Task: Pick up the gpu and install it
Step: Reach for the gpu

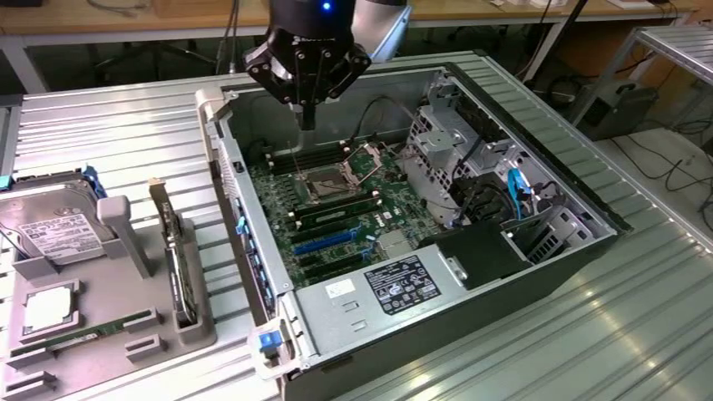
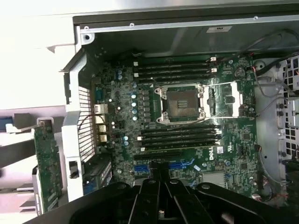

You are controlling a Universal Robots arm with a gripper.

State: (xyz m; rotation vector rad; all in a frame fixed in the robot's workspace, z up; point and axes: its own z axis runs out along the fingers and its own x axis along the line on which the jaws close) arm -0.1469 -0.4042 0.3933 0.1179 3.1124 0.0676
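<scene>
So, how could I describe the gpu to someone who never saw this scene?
Find the open computer case; a grey tray sits beside it on the exterior view's left. The gpu stands on edge in the tray's slot nearest the case. Unlike the silver hard drive, it is a thin dark card with a metal bracket.

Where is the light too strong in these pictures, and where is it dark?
Exterior view: the table gives bright glare at the exterior view's right. Wrist view: the table beside the case is washed out white, the motherboard evenly lit, the gripper a dark shape.
</scene>
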